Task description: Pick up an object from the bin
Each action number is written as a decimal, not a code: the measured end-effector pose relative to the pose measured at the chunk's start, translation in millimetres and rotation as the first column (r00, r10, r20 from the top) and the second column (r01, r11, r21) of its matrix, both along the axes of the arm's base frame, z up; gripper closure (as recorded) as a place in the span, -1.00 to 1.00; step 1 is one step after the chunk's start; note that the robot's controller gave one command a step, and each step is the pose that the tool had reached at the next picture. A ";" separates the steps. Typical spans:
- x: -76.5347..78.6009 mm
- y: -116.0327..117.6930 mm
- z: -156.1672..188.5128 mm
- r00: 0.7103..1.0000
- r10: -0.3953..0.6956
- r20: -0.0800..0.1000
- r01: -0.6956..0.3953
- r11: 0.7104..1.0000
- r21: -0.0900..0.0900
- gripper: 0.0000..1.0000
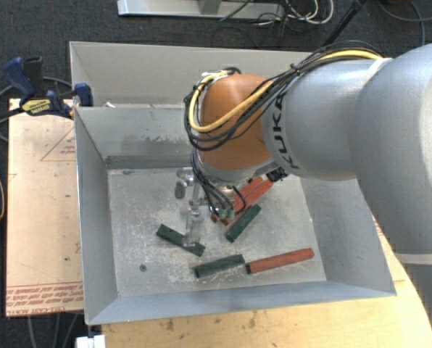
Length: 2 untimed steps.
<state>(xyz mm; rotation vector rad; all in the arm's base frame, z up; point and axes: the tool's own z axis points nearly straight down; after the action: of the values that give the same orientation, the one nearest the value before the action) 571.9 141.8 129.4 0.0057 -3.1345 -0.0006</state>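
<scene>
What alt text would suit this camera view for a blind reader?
A robot arm's gripper hangs low in a grey metal bin, over a dark green bar. Another green bar and a red bar lie in line nearby.

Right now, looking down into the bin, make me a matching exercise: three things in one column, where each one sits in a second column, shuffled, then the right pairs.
Column one
1. claw
2. long red bar
3. shorter red piece

Column two
a. partly hidden beneath the arm's orange cover
b. flat on the floor by the wall nearest the camera, towards the right
c. over a dark green bar, left of the floor's middle

Pairs: 1-c, 2-b, 3-a
</scene>
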 end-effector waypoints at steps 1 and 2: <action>-38.6 -13.9 -55.6 0.846 0.534 0.006 -0.534 0.846 0.002 -1.00; -10.2 -9.0 -21.4 0.612 0.790 0.013 -0.791 0.612 -0.003 -1.00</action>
<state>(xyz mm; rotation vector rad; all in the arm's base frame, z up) 561.8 132.8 108.0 1.3908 -2.8237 -0.0007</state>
